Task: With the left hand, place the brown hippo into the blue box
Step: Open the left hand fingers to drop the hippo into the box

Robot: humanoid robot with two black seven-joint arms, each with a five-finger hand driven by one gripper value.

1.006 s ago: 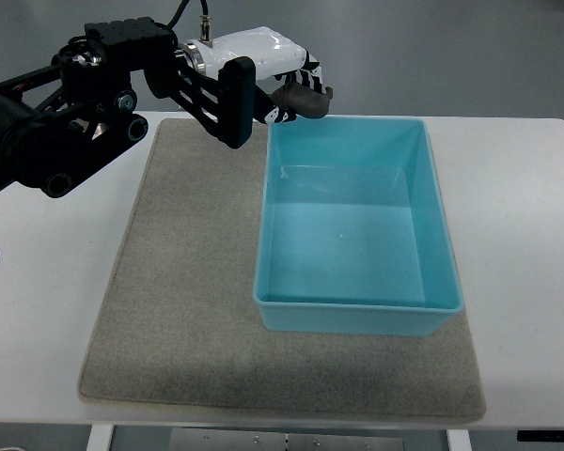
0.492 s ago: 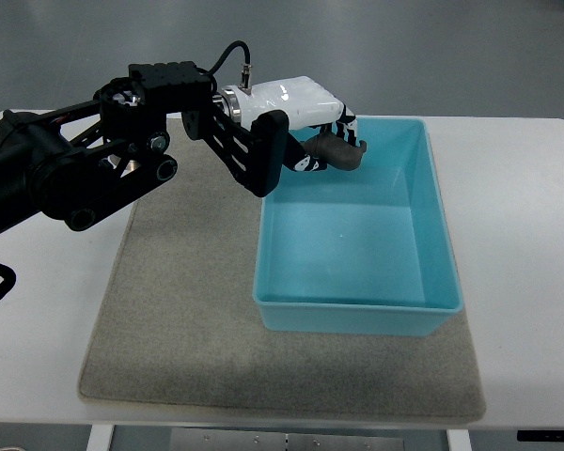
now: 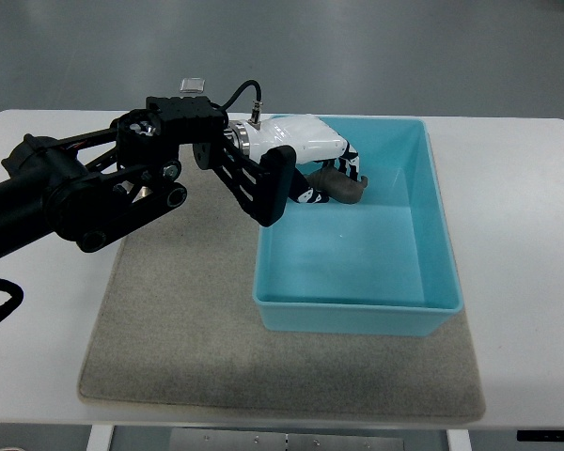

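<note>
White table (image 3: 526, 216), grey mat (image 3: 169, 329), grey floor beyond, left hand (image 3: 321, 174) clasping brown hippo (image 3: 338, 184) over blue box (image 3: 432, 235)

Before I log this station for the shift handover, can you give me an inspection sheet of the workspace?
Surface: white table with a grey mat.
Job's things: blue box on the mat; brown hippo inside the box's far left corner.
Clutter: nothing seen.
Robot hands: left robot hand over the box, fingers around the hippo; right not in view.
Cables: black cable at the left wrist.
Surroundings: grey floor.
</note>
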